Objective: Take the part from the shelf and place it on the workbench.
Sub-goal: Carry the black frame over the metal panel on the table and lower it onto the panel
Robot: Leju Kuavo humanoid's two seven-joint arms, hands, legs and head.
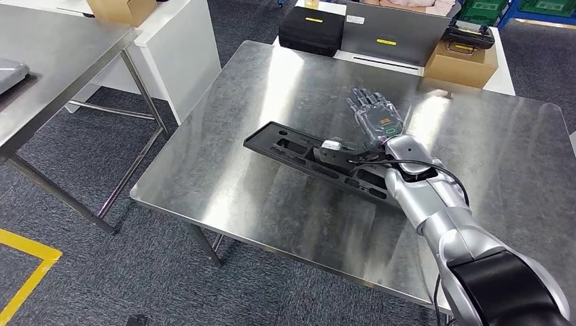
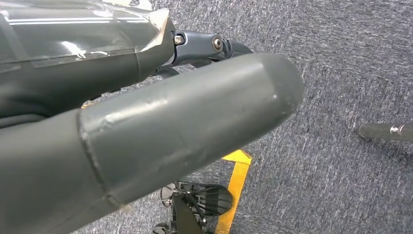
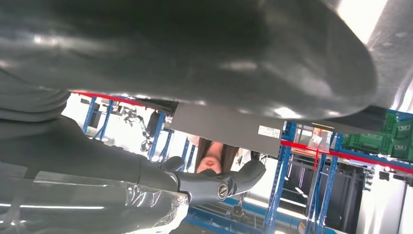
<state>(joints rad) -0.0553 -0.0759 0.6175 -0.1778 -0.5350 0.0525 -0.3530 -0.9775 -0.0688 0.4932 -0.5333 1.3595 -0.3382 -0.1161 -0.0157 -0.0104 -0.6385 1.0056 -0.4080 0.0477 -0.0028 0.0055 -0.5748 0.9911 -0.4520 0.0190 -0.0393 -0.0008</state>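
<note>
One black part (image 1: 319, 158) lies flat on the workbench (image 1: 272, 88); right hand (image 1: 375, 117) spread, empty, beyond it.

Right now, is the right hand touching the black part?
Cannot tell. In the head view the right hand extends past the black part; the wrist hides any contact.

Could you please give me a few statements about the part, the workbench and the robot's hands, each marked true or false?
1. The part lies flat on the workbench. True.
2. The right hand grips the part. False: it is spread flat beside it.
3. The part is black and long. True.
4. The left hand rests on the workbench. False: it hangs over carpet floor.
5. A cardboard box stands beyond the workbench. True.
</note>
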